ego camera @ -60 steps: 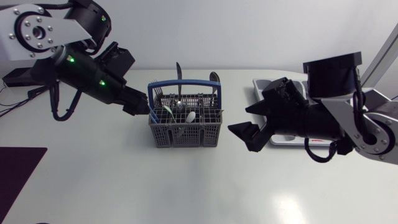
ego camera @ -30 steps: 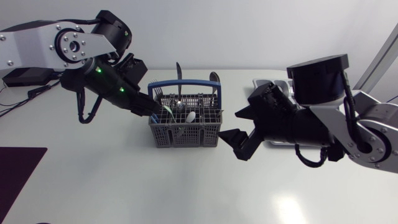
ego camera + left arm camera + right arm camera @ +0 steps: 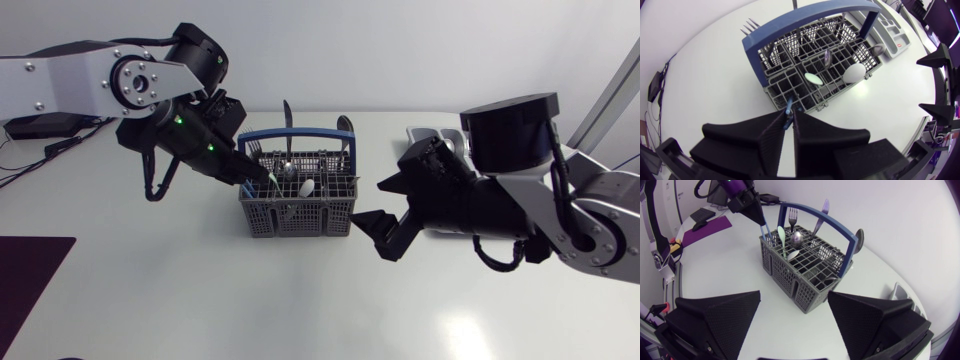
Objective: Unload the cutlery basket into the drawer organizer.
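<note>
At the basket's (image 3: 771, 86) corner, left claw (image 3: 788, 116) clamps a blue-handled utensil (image 3: 789, 105).

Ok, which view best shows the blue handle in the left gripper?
The right wrist view: the blue handle stands clear above the basket, pinched by the left gripper. The left wrist view shows only its tip; the head view barely shows it.

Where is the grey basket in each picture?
Head view: basket in the picture's middle.
Left wrist view: basket just ahead of the left tool, which pinches a blue utensil.
Right wrist view: basket ahead of the open right tool.
Shared landmark: its blue handle.
</note>
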